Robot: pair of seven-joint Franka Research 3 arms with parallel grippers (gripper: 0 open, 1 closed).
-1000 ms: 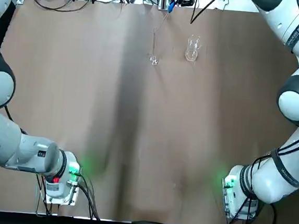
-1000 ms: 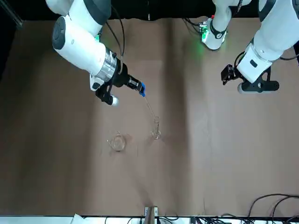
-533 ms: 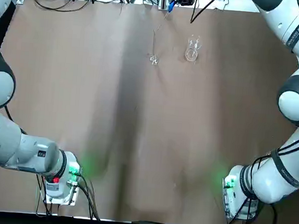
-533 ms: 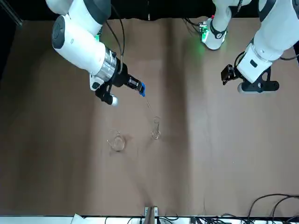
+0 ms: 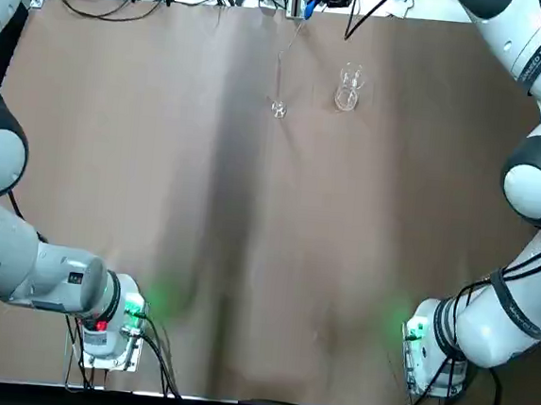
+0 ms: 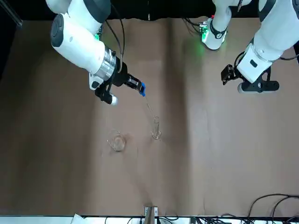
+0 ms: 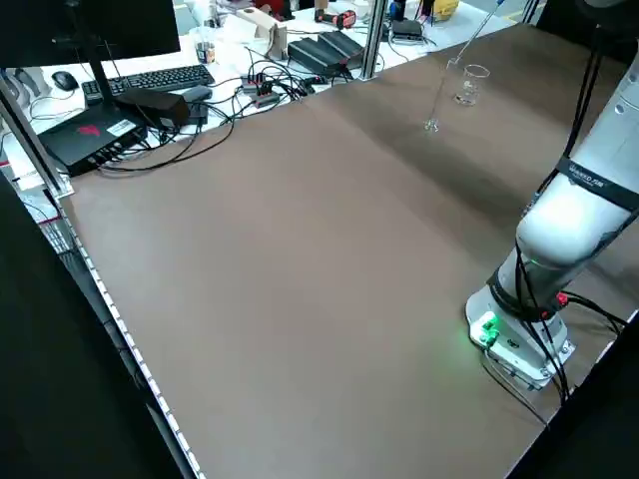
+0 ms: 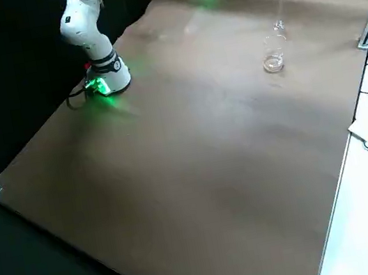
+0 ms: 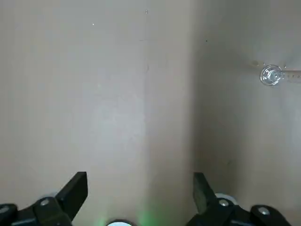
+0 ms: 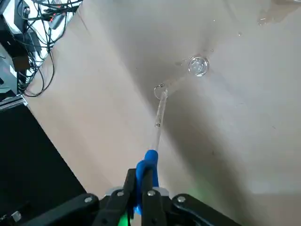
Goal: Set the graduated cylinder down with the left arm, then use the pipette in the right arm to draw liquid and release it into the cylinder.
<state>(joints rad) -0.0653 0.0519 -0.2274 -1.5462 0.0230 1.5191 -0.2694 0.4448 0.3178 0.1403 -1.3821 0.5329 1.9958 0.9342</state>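
On the brown tabletop (image 6: 210, 163), your graduated cylinder (image 6: 156, 128) stands; in front view, the right gripper (image 10: 139, 173), pinching the pipette (image 10: 161, 113), is at its eleven o'clock, the spread-fingered left gripper (image 9: 141, 178) at two. Sideways drift could topple it.

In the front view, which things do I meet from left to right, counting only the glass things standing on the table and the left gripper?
Beaker, graduated cylinder, left gripper.
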